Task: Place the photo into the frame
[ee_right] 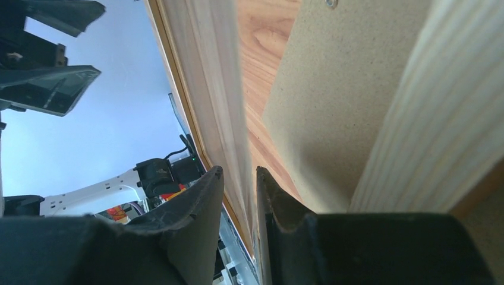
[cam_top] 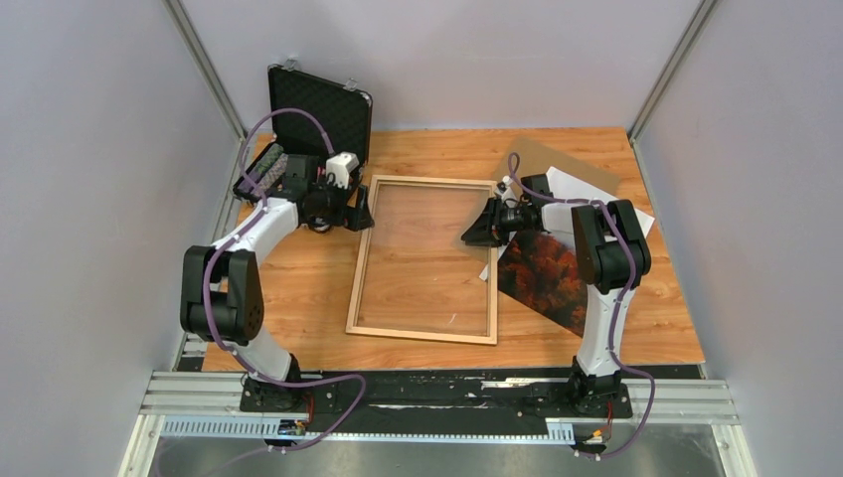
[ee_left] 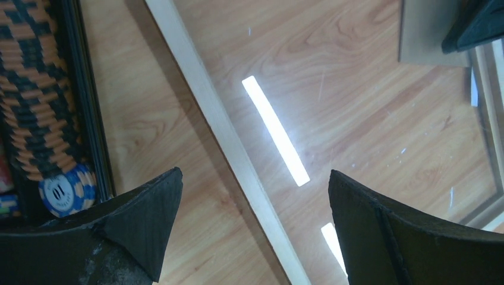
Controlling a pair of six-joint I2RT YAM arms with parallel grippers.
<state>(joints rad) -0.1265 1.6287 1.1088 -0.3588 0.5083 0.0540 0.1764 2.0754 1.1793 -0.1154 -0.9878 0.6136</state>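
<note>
The left arm (cam_top: pixel 231 298) rises from its base at the lower left of the top view. It folds sharply at the elbow and stretches its forearm up and to the right, wrist tipped downward. The left jaws stand wide apart, their fingers (ee_left: pixel 148 219) at the two lower corners of the left wrist view.

The right arm (cam_top: pixel 608 268) stands upright from its base at the lower right, bends at the elbow and reaches left with the wrist low. The right jaws are drawn nearly together, reaching in past the right edge of the frame (cam_top: pixel 422 335).
</note>
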